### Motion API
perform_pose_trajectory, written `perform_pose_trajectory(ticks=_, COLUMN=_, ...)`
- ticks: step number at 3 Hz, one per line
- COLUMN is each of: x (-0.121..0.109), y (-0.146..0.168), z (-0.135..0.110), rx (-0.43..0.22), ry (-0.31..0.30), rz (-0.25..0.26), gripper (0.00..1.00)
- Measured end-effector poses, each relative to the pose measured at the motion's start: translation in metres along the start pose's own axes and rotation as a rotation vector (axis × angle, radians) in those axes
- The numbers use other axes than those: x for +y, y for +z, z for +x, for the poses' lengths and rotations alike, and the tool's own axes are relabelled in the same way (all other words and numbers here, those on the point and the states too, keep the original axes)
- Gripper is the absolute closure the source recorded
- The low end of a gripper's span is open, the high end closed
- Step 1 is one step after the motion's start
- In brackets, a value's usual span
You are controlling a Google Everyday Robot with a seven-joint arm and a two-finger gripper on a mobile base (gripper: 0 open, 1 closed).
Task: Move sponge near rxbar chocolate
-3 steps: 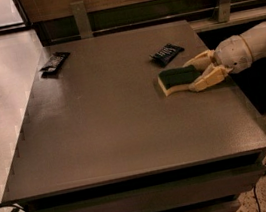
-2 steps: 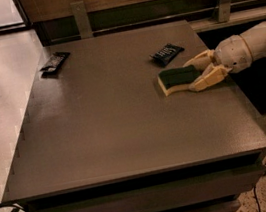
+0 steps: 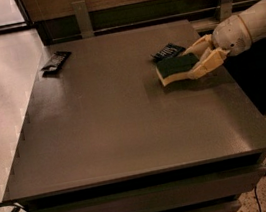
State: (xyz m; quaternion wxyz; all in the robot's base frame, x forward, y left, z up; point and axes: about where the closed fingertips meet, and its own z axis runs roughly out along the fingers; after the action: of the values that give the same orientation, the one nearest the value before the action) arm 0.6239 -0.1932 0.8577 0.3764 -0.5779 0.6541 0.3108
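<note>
On the right side of the gray table [image 3: 126, 124], the gripper [image 3: 192, 62] is reaching in from the right edge and clamping the sponge [image 3: 176, 68] between its two fingers [image 3: 206, 66], one on the far side and one on the near side. Sponge is lying green side up, yellow foam showing along the near edge; cannot tell whether it is touching the tabletop. A dark wrapper with white lettering [image 3: 168, 51] is lying just behind the sponge. The rxbar chocolate [image 3: 56, 61] is sitting at the far left corner, well apart from the sponge.
</note>
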Motion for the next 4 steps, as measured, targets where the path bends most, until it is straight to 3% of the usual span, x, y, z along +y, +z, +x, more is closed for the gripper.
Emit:
perform_pose_trajectory(ticks=1, x=-0.014, y=-0.001, z=-0.024, rx=0.001, ry=0.005, rz=0.022, gripper=1.00)
perform_pose_trajectory(ticks=2, x=-0.024, y=0.002, z=-0.043, rx=0.007, ry=0.013, rz=0.086, gripper=1.00)
perform_pose_trajectory(ticks=4, x=-0.032, y=0.034, z=-0.068, rx=0.000, ry=0.008, rz=0.275, gripper=1.00)
